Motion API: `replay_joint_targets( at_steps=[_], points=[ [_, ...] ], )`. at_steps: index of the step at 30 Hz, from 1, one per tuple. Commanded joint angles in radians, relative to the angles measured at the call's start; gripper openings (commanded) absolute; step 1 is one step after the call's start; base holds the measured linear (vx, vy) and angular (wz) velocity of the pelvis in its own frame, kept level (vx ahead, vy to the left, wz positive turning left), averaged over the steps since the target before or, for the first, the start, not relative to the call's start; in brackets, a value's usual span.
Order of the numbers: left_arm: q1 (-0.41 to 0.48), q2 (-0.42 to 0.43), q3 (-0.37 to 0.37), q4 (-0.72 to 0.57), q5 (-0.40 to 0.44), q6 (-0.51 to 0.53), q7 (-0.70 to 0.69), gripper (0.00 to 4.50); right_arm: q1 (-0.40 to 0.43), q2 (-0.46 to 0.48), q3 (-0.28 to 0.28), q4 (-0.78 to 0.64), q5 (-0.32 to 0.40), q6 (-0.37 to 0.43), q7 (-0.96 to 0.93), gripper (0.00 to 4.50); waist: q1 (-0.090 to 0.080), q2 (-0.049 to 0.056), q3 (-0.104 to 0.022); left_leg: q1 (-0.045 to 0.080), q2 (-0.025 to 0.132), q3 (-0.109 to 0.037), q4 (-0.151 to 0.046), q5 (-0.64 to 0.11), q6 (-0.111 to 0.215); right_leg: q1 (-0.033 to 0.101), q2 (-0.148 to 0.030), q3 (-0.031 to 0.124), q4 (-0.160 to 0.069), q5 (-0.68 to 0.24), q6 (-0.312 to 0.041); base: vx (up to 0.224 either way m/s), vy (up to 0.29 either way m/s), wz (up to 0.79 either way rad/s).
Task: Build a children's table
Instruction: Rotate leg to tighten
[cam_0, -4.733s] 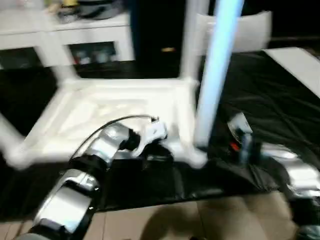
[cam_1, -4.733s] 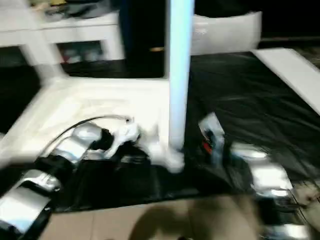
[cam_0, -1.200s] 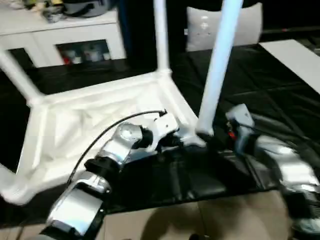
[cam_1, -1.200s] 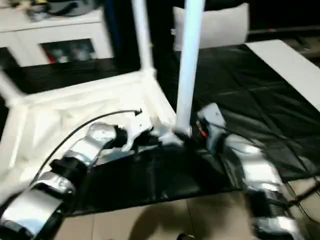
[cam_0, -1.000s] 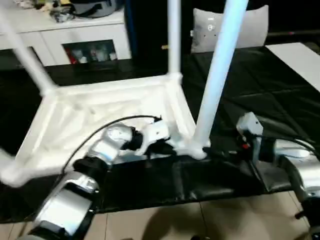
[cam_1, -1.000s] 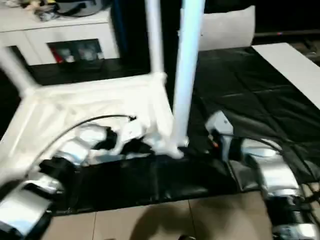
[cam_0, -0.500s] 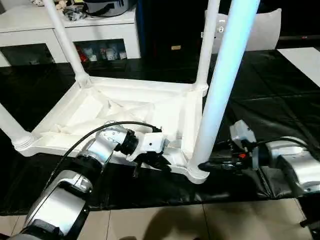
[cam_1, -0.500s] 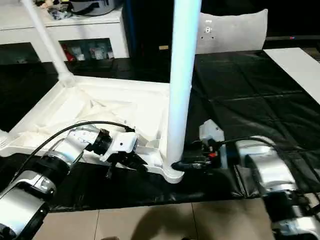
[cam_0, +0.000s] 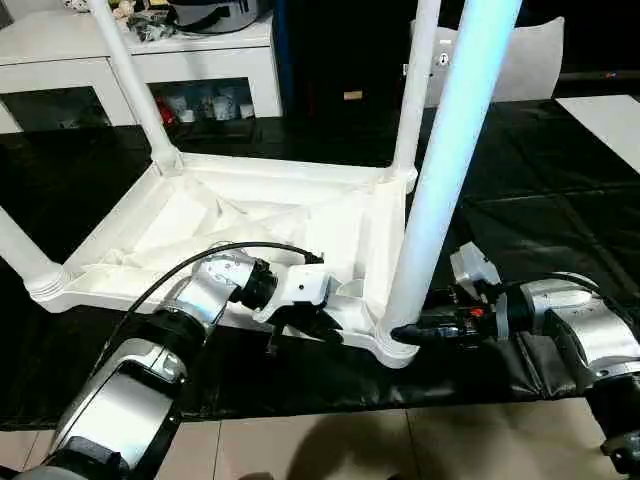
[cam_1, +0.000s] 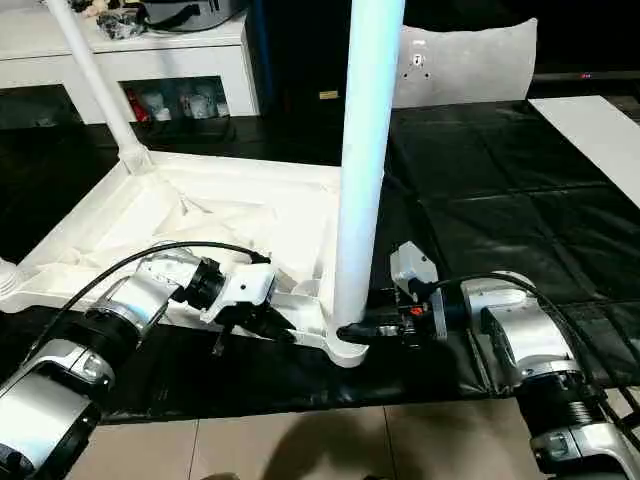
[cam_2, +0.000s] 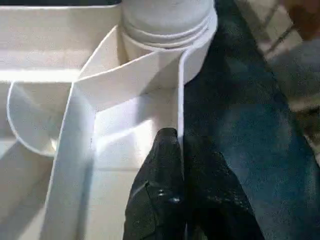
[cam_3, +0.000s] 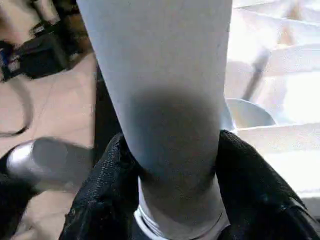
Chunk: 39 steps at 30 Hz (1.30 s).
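Observation:
The children's table lies upside down on the black cover, its white ribbed top (cam_0: 250, 225) facing up and four white legs standing in the corner sockets. My left gripper (cam_0: 300, 325) is shut on the thin near rim (cam_2: 179, 100) of the top, one black finger (cam_2: 165, 180) on each side of it. My right gripper (cam_1: 350, 332) reaches in from the right at the base of the near right leg (cam_0: 445, 170). In the right wrist view its fingers (cam_3: 107, 185) press against both sides of that leg (cam_3: 165, 75), just above the socket.
The black-covered work surface (cam_0: 540, 200) extends to the right and back. A white cabinet with glass doors (cam_0: 150, 55) stands at the back left, a white panel (cam_0: 525, 55) at the back, and a white board (cam_0: 610, 110) at the far right. Tiled floor (cam_0: 350, 440) runs along the near edge.
My right gripper has moved in to the left and its fingers have closed onto the base of the near right leg. The left gripper keeps its hold on the rim. The camera has shifted.

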Motion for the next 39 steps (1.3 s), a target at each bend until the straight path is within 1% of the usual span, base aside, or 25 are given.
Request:
replay_joint_targets(
  at_steps=[1,3,4,5,6,7,8,9,10,11,12,13,14,15,16,17,19,23,25,27,30,31,35,36,39],
  points=[
    [-0.016,-0.055,0.042,-0.033,-0.034,0.089,0.109,0.00,-0.005,0.061,-0.015,-0.020,-0.008,0.098,-0.164,1.94,-0.007,-0.022,-0.068,-0.003,0.020,0.004,-0.063,-0.097,0.087,0.069,-0.058,0.053,-0.078,-0.419,-0.015,0.000,0.000,0.00],
    [-0.010,-0.079,0.053,-0.050,-0.036,0.136,0.162,0.00,-0.012,0.104,-0.034,-0.035,-0.013,0.140,-0.257,1.94,-0.025,-0.024,-0.065,-0.001,0.009,0.005,-0.061,-0.127,0.066,0.069,-0.057,0.042,-0.091,-0.479,0.017,0.000,0.000,0.00],
    [-0.008,-0.099,0.060,-0.060,-0.036,0.166,0.203,0.00,-0.023,0.140,-0.048,-0.029,-0.019,0.169,-0.330,1.94,-0.031,-0.025,-0.065,-0.004,0.009,0.004,-0.062,-0.126,0.064,0.073,-0.057,0.040,-0.093,-0.484,0.025,0.000,0.000,0.00],
    [-0.007,-0.103,0.061,-0.062,-0.037,0.171,0.211,0.00,-0.025,0.147,-0.052,-0.027,-0.020,0.176,-0.345,1.94,-0.042,-0.022,-0.065,-0.004,0.010,0.001,-0.061,-0.131,0.061,0.071,-0.057,0.038,-0.096,-0.483,0.029,0.000,0.000,0.00],
    [-0.003,-0.146,0.078,-0.077,-0.047,0.217,0.274,0.00,-0.050,0.208,-0.073,-0.002,-0.036,0.216,-0.467,1.94,-0.057,-0.023,-0.065,-0.006,0.006,0.001,-0.060,-0.140,0.061,0.072,-0.053,0.033,-0.099,-0.486,0.033,0.000,0.000,0.00],
    [-0.003,-0.166,0.086,-0.081,-0.049,0.238,0.306,0.00,-0.060,0.231,-0.078,0.012,-0.047,0.225,-0.515,1.94,-0.066,-0.023,-0.065,-0.008,0.006,0.000,-0.060,-0.142,0.059,0.074,-0.053,0.033,-0.099,-0.484,0.033,0.000,0.000,0.00],
    [-0.005,-0.185,0.092,-0.078,-0.049,0.249,0.337,0.00,-0.071,0.251,-0.080,0.029,-0.061,0.227,-0.559,1.94,-0.084,-0.021,-0.063,-0.011,0.003,-0.002,-0.057,-0.152,0.056,0.073,-0.052,0.026,-0.102,-0.493,0.036,0.000,0.000,0.00],
    [-0.011,-0.209,0.100,-0.070,-0.047,0.261,0.382,0.00,-0.085,0.276,-0.085,0.053,-0.078,0.229,-0.616,1.94,-0.100,-0.021,-0.063,-0.006,-0.002,0.000,-0.053,-0.173,0.061,0.070,-0.050,0.020,-0.112,-0.513,0.047,0.000,0.000,0.00],
    [-0.020,-0.227,0.108,-0.058,-0.044,0.269,0.424,0.00,-0.098,0.296,-0.095,0.074,-0.086,0.230,-0.663,1.94,-0.107,-0.019,-0.062,-0.006,-0.003,-0.001,-0.053,-0.178,0.064,0.070,-0.050,0.019,-0.113,-0.518,0.049,0.000,0.000,0.00],
    [-0.025,-0.243,0.115,-0.053,-0.042,0.282,0.465,0.00,-0.108,0.318,-0.106,0.087,-0.095,0.238,-0.714,1.94,-0.121,-0.024,-0.064,-0.011,-0.006,-0.002,-0.051,-0.186,0.073,0.073,-0.049,0.015,-0.117,-0.519,0.057,0.000,0.000,0.00],
    [-0.040,-0.268,0.128,-0.035,-0.035,0.284,0.536,0.00,-0.127,0.345,-0.120,0.118,-0.106,0.239,-0.780,1.94,-0.125,-0.021,-0.065,-0.011,-0.005,-0.003,-0.051,-0.183,0.076,0.074,-0.049,0.016,-0.115,-0.512,0.058,0.000,0.000,0.00],
    [-0.051,-0.286,0.139,-0.021,-0.031,0.284,0.593,0.00,-0.140,0.364,-0.132,0.139,-0.114,0.231,-0.827,1.94,-0.137,-0.020,-0.064,-0.015,-0.005,-0.005,-0.050,-0.185,0.080,0.073,-0.048,0.013,-0.117,-0.512,0.059,0.000,0.000,0.00],
    [-0.074,-0.318,0.161,0.000,-0.020,0.283,0.706,0.00,-0.165,0.402,-0.159,0.181,-0.132,0.198,-0.917,1.94,-0.144,-0.020,-0.065,-0.008,-0.007,-0.002,-0.049,-0.186,0.083,0.067,-0.047,0.015,-0.119,-0.512,0.056,0.000,0.000,0.00],
    [-0.078,-0.323,0.166,0.001,-0.016,0.283,0.729,0.00,-0.170,0.410,-0.167,0.189,-0.138,0.184,-0.935,1.94,-0.151,-0.020,-0.066,-0.009,-0.008,-0.003,-0.048,-0.191,0.086,0.067,-0.047,0.011,-0.120,-0.519,0.053,0.000,0.000,0.00],
    [-0.081,-0.324,0.169,-0.001,-0.012,0.276,0.741,0.00,-0.174,0.419,-0.178,0.197,-0.138,0.159,-0.947,1.94,-0.152,-0.019,-0.067,-0.010,-0.008,-0.004,-0.048,-0.186,0.090,0.070,-0.048,0.013,-0.120,-0.513,0.054,0.000,0.000,0.00],
    [-0.081,-0.320,0.168,-0.004,-0.008,0.273,0.740,0.00,-0.175,0.425,-0.186,0.200,-0.132,0.139,-0.946,2.50,-0.152,-0.019,-0.069,-0.017,-0.004,-0.007,-0.052,-0.168,0.105,0.076,-0.052,0.017,-0.116,-0.486,0.050,0.000,0.000,0.00],
    [-0.078,-0.311,0.163,-0.009,0.003,0.268,0.737,0.00,-0.172,0.428,-0.191,0.196,-0.123,0.123,-0.936,2.64,-0.152,-0.020,-0.072,-0.024,-0.002,-0.009,-0.054,-0.142,0.120,0.080,-0.054,0.024,-0.106,-0.437,0.035,0.000,0.000,0.00],
    [-0.063,-0.277,0.148,-0.016,0.019,0.239,0.706,0.00,-0.131,0.398,-0.179,0.149,-0.124,0.069,-0.866,3.05,-0.139,-0.019,-0.078,-0.027,0.007,-0.014,-0.055,-0.071,0.154,0.084,-0.061,0.041,-0.080,-0.325,-0.024,0.000,0.000,0.00],
    [-0.058,-0.264,0.144,-0.015,0.018,0.230,0.690,0.00,-0.113,0.372,-0.180,0.140,-0.123,0.049,-0.831,3.09,-0.134,-0.018,-0.078,-0.026,0.007,-0.012,-0.055,-0.054,0.166,0.084,-0.062,0.044,-0.075,-0.297,-0.043,0.000,0.000,0.00],
    [-0.049,-0.242,0.134,-0.013,0.018,0.206,0.659,0.00,-0.086,0.328,-0.172,0.118,-0.114,0.021,-0.754,3.42,-0.126,-0.018,-0.078,-0.025,0.007,-0.010,-0.054,-0.050,0.178,0.085,-0.061,0.046,-0.074,-0.291,-0.052,0.000,0.000,0.00],
    [-0.037,-0.212,0.120,-0.017,0.017,0.167,0.594,0.00,-0.051,0.262,-0.162,0.081,-0.097,-0.005,-0.637,3.63,-0.111,-0.022,-0.077,-0.025,0.006,-0.007,-0.054,-0.056,0.186,0.086,-0.059,0.048,-0.074,-0.305,-0.043,0.000,0.000,0.00],
    [-0.030,-0.192,0.109,-0.018,0.020,0.150,0.550,0.00,-0.031,0.215,-0.154,0.056,-0.084,-0.013,-0.556,3.75,-0.105,-0.024,-0.075,-0.024,0.006,-0.006,-0.055,-0.063,0.178,0.084,-0.058,0.046,-0.078,-0.330,-0.036,0.000,0.000,0.00],
    [-0.023,-0.162,0.093,-0.017,0.026,0.134,0.482,0.00,-0.005,0.144,-0.142,0.031,-0.073,-0.036,-0.443,4.10,-0.094,-0.022,-0.073,-0.018,0.014,-0.005,-0.057,-0.089,0.162,0.079,-0.059,0.048,-0.078,-0.364,-0.031,0.000,0.000,0.00],
    [-0.018,-0.142,0.077,-0.016,0.029,0.116,0.434,0.00,0.008,0.104,-0.134,0.024,-0.073,-0.060,-0.386,4.26,-0.088,-0.022,-0.072,-0.017,0.012,-0.004,-0.057,-0.097,0.161,0.078,-0.057,0.048,-0.082,-0.375,-0.026,0.000,0.000,0.00],
    [-0.015,-0.108,0.049,-0.010,0.030,0.067,0.345,0.00,0.029,0.034,-0.112,0.006,-0.064,-0.108,-0.268,4.26,-0.077,-0.023,-0.072,-0.015,0.015,-0.003,-0.057,-0.102,0.159,0.075,-0.059,0.051,-0.079,-0.372,-0.030,0.000,0.000,0.00]
  ],
)
